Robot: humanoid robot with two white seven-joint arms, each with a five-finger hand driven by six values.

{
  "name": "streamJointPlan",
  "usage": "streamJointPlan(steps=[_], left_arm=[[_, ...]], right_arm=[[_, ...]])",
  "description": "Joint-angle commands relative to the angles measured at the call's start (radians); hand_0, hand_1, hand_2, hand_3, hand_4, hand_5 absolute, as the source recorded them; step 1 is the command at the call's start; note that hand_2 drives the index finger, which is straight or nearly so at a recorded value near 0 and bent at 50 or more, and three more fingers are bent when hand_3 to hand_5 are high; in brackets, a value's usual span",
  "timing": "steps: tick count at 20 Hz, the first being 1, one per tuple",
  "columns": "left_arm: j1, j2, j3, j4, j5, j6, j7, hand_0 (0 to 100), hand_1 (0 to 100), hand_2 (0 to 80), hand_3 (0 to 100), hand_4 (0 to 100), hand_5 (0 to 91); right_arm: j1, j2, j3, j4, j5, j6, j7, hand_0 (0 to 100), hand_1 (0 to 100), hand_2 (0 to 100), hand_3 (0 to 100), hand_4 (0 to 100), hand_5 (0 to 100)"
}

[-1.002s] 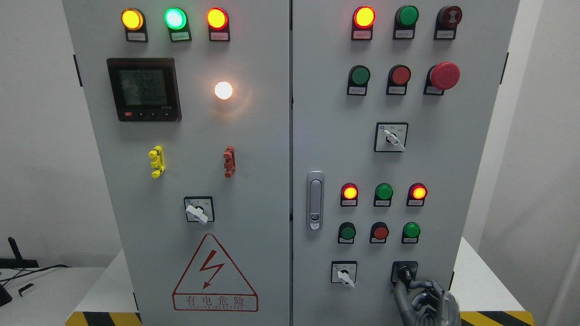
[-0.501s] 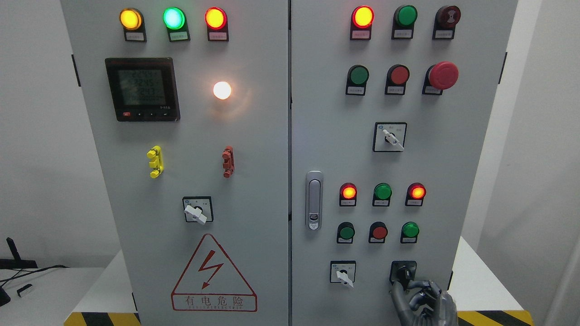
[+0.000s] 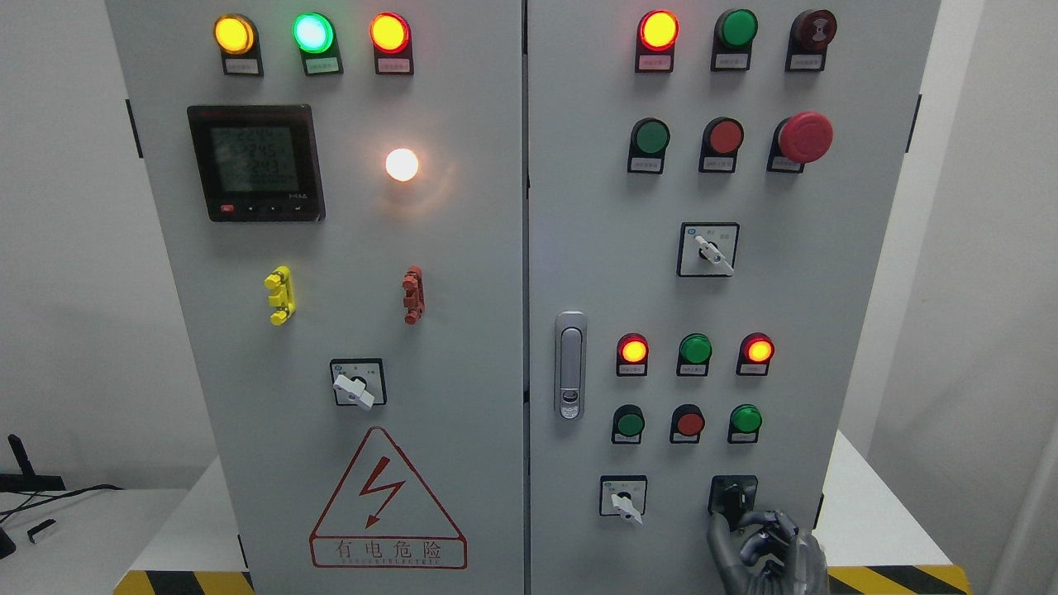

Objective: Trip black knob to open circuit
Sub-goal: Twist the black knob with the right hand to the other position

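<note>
Turning is the step judged in hand: the black knob (image 3: 733, 498), low on the right door of the cabinet (image 3: 826, 273), is pinched by the curled fingers of the right hand (image 3: 764, 541). A firm pinch and steady wrist rotation are advised.

Looks like an electrical lab or training room: tall grey control cabinet (image 3: 463, 273) on a white platform (image 3: 876, 521) with hazard stripes (image 3: 893, 578), lit indicator lamps (image 3: 388, 33), push buttons (image 3: 725, 136), a digital meter (image 3: 254, 162), a high-voltage warning triangle (image 3: 387, 497), plain white walls (image 3: 58, 248) behind.
</note>
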State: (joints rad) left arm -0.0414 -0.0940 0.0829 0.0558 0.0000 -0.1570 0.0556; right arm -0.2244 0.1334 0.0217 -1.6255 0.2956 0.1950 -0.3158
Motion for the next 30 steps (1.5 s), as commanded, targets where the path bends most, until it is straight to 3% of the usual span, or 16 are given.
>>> streamJointPlan(steps=[1,30], left_arm=[[0.000,0.000,0.000,-0.001,-0.031,0.001,0.000,12,39,0.0,0,0,0.0],[0.000,0.000,0.000,-0.001,-0.031,0.001,0.000,12,39,0.0,0,0,0.0]], right_arm=[[-0.001,0.000,0.014,-0.002,-0.033,-0.002,-0.002,32,66,57,90,88,99],[-0.003,0.000,0.038,0.000,-0.070,-0.002,-0.002,31,66,57,90,89,99]])
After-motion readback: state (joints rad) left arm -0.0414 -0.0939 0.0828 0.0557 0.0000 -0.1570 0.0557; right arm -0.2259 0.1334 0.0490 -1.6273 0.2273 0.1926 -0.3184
